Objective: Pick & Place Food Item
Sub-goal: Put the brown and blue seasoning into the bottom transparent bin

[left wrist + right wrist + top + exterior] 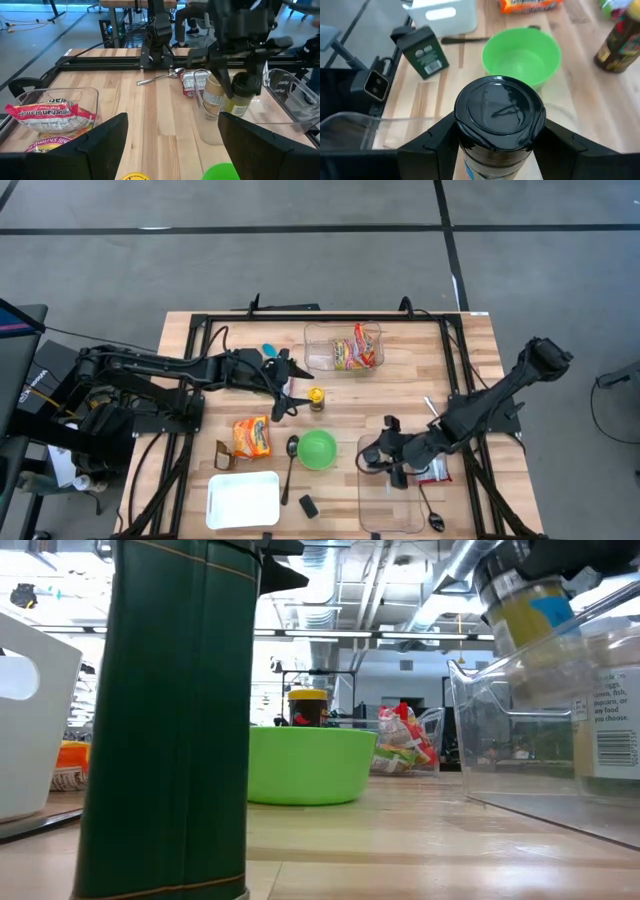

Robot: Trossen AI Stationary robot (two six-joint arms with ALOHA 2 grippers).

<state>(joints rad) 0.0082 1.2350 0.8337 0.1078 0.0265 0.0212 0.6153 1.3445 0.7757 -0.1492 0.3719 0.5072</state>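
The right gripper (497, 145) clamps a black-lidded jar (500, 112) over the clear bin (385, 500) at the tabletop's (400, 395) five o'clock, just right of the green bowl (317, 449). The left gripper (285, 385) hangs wide and empty near the centre, beside a small bottle (316, 398).

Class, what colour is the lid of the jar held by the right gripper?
Black; the lid shows best in the right wrist view.

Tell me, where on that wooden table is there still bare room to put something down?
Bare wood lies between the clear plastic tub of noodle packets and the green bowl, right of the small yellow-lidded jar. It is crowded near the white tray, orange packet and spoon, and at the right gripper clamping a black-lidded jar.
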